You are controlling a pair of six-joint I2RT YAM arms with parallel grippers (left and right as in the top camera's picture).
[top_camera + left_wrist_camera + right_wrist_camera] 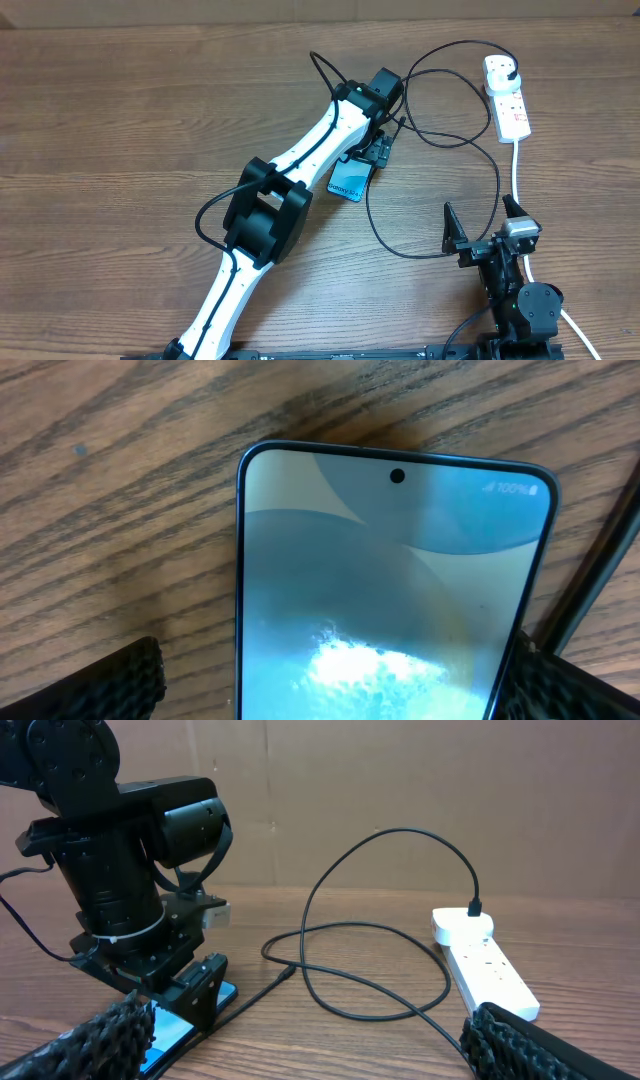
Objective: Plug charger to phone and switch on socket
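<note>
the task is only just beginning; the phone [350, 182] is lying flat on the table [120, 120], screen up and lit, with nothing plugged into it as far as the views are showing; the charger [498, 175] is looping loosely across the wood, its white plug already sitting in the socket [507, 100] at the far right, its small tip lying just beside the phone; the left gripper [372, 152] is hovering low over the phone, released, fingers [120, 680] straddling it and grasping nothing; the right gripper [478, 212] is waiting near the table's front edge, spread wide and empty; connecting the tip and switching on are both remaining; whether the switch is on, i cannot tell.
</note>
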